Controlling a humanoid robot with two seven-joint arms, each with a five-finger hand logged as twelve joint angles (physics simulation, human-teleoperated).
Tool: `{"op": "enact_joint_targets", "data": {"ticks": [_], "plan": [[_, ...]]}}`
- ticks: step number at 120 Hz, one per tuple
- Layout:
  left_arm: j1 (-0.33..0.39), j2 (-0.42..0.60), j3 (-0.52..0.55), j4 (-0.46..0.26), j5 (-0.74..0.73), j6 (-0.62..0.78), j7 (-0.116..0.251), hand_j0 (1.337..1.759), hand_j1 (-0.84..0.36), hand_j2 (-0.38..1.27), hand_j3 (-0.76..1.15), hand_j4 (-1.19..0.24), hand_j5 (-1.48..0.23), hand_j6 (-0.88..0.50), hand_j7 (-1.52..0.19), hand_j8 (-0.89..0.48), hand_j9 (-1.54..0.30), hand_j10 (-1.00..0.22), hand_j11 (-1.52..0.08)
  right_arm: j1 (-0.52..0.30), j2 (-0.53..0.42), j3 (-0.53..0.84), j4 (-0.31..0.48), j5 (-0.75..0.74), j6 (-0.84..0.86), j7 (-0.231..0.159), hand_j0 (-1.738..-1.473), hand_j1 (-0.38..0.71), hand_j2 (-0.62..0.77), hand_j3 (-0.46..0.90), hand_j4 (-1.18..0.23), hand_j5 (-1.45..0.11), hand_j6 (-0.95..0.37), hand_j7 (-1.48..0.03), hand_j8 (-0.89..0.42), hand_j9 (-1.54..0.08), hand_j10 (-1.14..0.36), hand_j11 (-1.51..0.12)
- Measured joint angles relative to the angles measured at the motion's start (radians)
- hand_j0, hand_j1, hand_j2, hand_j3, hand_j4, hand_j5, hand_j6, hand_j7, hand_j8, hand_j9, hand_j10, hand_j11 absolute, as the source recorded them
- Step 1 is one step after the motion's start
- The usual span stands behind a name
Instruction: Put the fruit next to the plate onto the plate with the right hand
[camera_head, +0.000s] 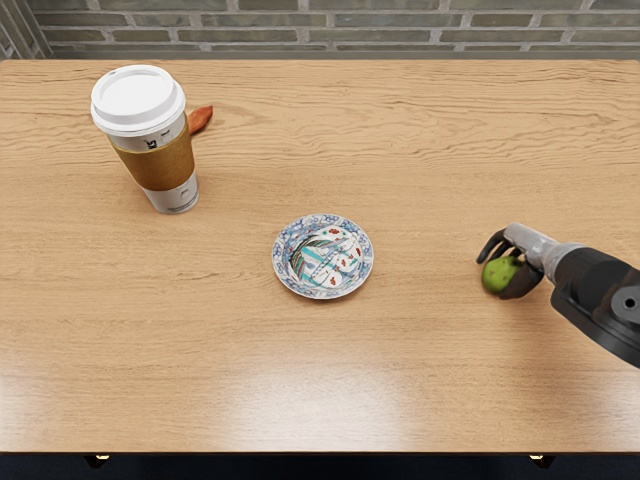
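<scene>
Well to the right of the plate (284, 250), the right robot hand (515, 262) has its dark fingers curled around a small green fruit (498, 274), its arm entering from the right edge. Far to the plate's upper left on the wooden counter (420, 140) stands a lidded paper coffee cup (150, 140), with a small reddish object (203, 118) just behind it.

Bright, even, diffuse from above. Broad pale glare on the table (300, 400) at front centre. Faint contact shadows only, under the cup (150, 140) and the plate (285, 268); darker shade inside the right hand (512, 265) round the green fruit (498, 273). Crisp edge to edge, wood grain sharp, table edges straight. Dimmer at the brick wall (330, 25) up top
</scene>
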Motion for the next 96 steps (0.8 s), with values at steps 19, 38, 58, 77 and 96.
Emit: {"op": "enact_joint_targets", "data": {"ticks": [19, 38, 58, 77, 96], "plan": [[0.0, 0.0, 0.0, 0.0, 0.0, 0.0, 0.0, 1.658, 0.34, 0.0, 0.0, -0.01, -0.01, -0.01, -0.01, -0.01, -0.01, -0.01, -0.01, -0.001, -0.004, 0.003, 0.001, 0.0, -0.001, 0.0, -1.649, 0.25, 0.0, 0.0, -0.59, -0.88, -0.39, -0.82, -0.33, -0.86, -0.56, -0.87], [0.0, 0.0, 0.0, 0.0, 0.0, 0.0, 0.0, 1.658, 0.34, 0.0, 0.0, -0.01, -0.01, -0.01, -0.01, -0.01, -0.01, -0.01, -0.01, -0.001, -0.007, 0.011, 0.002, 0.001, 0.001, 0.0, -1.651, 0.27, 0.13, 0.0, -0.62, -0.92, -0.4, -0.86, -0.36, -0.91, -0.59, -0.91], [0.001, 0.0, 0.0, 0.0, 0.0, 0.0, 0.0, 1.658, 0.34, 0.0, 0.0, -0.01, -0.01, -0.01, -0.01, -0.01, -0.01, -0.01, -0.01, -0.001, -0.007, 0.046, 0.003, 0.003, 0.023, 0.0, -1.655, 0.27, 0.22, 0.0, -0.63, -0.95, -0.42, -0.88, -0.38, -0.95, -0.6, -0.95], [0.001, 0.0, 0.0, 0.0, 0.0, 0.0, 0.0, 1.658, 0.34, 0.0, 0.0, -0.01, -0.01, -0.01, -0.01, -0.01, -0.01, -0.01, -0.01, -0.001, -0.002, 0.104, 0.003, 0.014, 0.077, 0.0, -1.657, 0.27, 0.23, 0.0, -0.64, -0.97, -0.42, -0.89, -0.36, -0.97, -0.59, -0.98], [0.007, 0.0, -0.001, 0.0, 0.0, 0.0, 0.0, 1.658, 0.34, 0.0, 0.0, -0.01, -0.01, -0.01, -0.01, -0.01, -0.01, -0.01, -0.01, -0.001, 0.03, 0.184, 0.003, 0.052, 0.147, 0.0, -1.658, 0.28, 0.23, 0.0, -0.64, -0.98, -0.41, -0.9, -0.35, -0.98, -0.58, -0.99]]}}
